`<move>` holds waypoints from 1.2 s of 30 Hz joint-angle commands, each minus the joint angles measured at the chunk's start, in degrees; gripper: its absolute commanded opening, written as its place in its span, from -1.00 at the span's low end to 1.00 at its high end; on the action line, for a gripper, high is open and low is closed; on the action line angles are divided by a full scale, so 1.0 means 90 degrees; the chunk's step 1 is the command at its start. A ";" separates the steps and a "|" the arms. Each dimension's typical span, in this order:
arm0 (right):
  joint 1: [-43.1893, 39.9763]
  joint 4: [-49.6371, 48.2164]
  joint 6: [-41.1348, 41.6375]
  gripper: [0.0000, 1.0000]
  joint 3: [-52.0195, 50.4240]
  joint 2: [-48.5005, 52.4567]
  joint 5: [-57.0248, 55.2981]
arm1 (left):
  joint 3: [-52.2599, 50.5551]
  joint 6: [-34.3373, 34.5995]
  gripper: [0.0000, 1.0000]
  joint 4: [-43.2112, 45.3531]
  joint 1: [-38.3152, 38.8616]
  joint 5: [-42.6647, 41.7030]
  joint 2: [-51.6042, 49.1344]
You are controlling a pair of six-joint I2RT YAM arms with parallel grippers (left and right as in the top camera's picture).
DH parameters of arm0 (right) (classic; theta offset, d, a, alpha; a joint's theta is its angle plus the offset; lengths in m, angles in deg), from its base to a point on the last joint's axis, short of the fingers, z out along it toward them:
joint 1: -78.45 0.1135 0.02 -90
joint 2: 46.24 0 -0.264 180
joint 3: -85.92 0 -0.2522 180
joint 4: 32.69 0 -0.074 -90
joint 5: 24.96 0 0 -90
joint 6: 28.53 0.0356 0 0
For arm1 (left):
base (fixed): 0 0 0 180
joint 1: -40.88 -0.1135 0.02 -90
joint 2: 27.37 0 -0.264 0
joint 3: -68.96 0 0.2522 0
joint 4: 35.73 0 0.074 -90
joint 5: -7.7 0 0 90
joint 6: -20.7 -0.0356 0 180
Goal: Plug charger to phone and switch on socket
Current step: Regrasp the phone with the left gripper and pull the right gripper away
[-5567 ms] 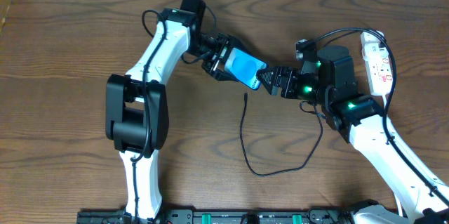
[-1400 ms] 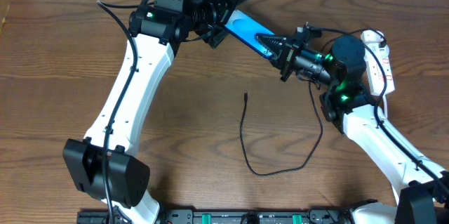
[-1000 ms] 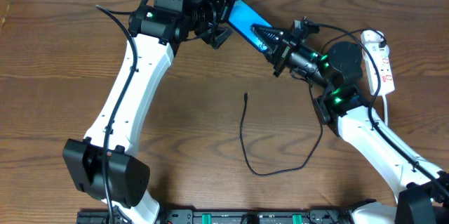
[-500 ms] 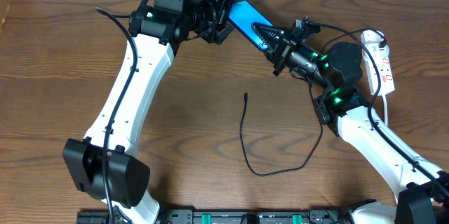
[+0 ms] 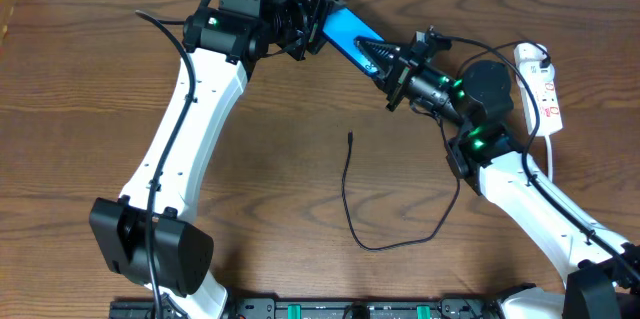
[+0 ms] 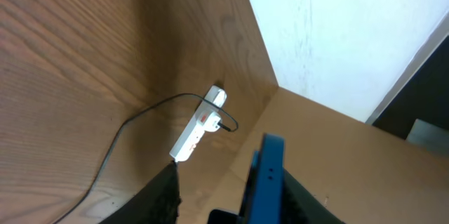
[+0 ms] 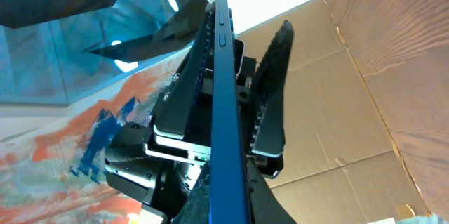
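Note:
The phone (image 5: 345,29), bright blue, hangs tilted above the back of the table between both arms. My right gripper (image 5: 377,55) is shut on its lower right end; in the right wrist view the phone (image 7: 223,97) runs edge-on up out of that gripper (image 7: 228,199). My left gripper (image 5: 318,27) stands open around the upper left end: one finger lies against the phone (image 6: 268,171), the other is apart from it. The charger (image 5: 348,199) lies loose on the table, its plug tip (image 5: 351,137) free. The socket (image 5: 540,84) lies at the far right.
A black cord curls at the socket's far end (image 5: 535,54). In the left wrist view the socket (image 6: 193,133) and the thin black cable (image 6: 119,136) lie far below. A white wall stands behind the table's back edge, a brown board along its right side.
My left gripper's jaws have narrowed around the phone's upper end. The phone and right gripper have risen and shifted toward the table's back edge. The charger has not moved.

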 commanded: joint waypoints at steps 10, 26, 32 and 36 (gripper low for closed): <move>0.0126 -0.0126 -0.0036 -0.98 0.0136 -0.0058 -0.0007 | 0.0012 -0.0138 -0.61 0.0083 0.0172 0.0061 -0.0012; 0.0126 0.0068 -0.0056 -0.95 0.0136 -0.0058 0.0068 | 0.0012 -0.0447 -0.85 0.0085 0.0170 0.0058 -0.0012; 0.0129 0.0066 -0.0078 -0.64 0.0136 -0.0058 0.0092 | 0.0012 -0.1059 -0.85 0.0085 0.0168 0.0056 -0.0012; 0.0126 0.0068 -0.0080 -0.36 0.0136 -0.0058 0.0092 | 0.0012 -0.1496 -0.85 0.0131 0.0168 0.0053 -0.0010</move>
